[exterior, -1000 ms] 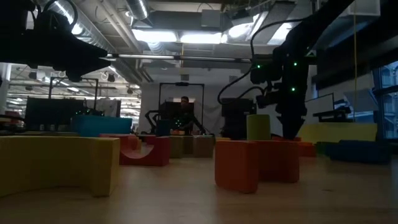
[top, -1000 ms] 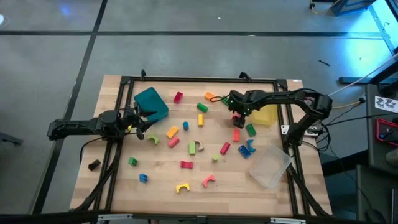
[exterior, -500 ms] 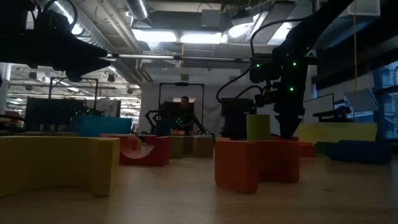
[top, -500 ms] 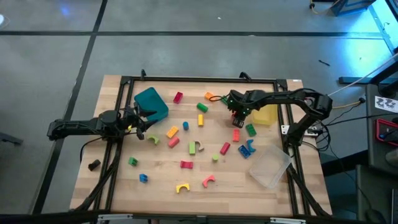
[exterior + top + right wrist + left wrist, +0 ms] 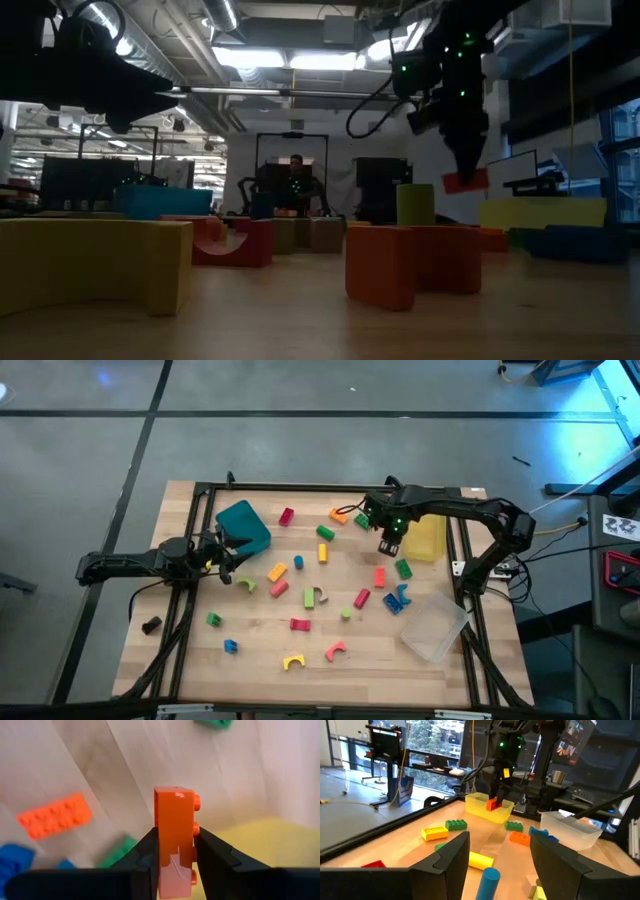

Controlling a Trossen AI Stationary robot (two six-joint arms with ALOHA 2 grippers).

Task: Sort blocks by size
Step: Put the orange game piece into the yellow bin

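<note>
My right gripper (image 5: 389, 546) hangs above the table beside the yellow tray (image 5: 428, 540), shut on an orange-red brick (image 5: 174, 835). The low view shows this brick (image 5: 465, 181) in the air. Other blocks lie scattered on the wooden table (image 5: 260, 650): an orange brick (image 5: 55, 816), a green brick (image 5: 403, 568), a red one (image 5: 380, 576), a yellow arch (image 5: 292, 661). My left gripper (image 5: 228, 560) stands open at the table's left, beside the teal tray (image 5: 243, 525), with nothing between its fingers (image 5: 451, 865). My right gripper pinches the orange-red brick between its two fingers, one on the studded face (image 5: 195, 827) and one on the opposite face (image 5: 156, 840). The fingers come from above, pointing down. The brick hangs clear of the table, studs sideways, a little tilted.
A clear tray (image 5: 435, 628) lies at the near right and a small black lump (image 5: 151, 625) on the table's left side. A black frame (image 5: 320, 488) runs around the table. A person shows far behind the table in the low view (image 5: 296, 180).
My right gripper has risen from the table near the yellow tray, taking the orange-red brick with it. The brick, which lay on the wood, now hangs lifted clear.
</note>
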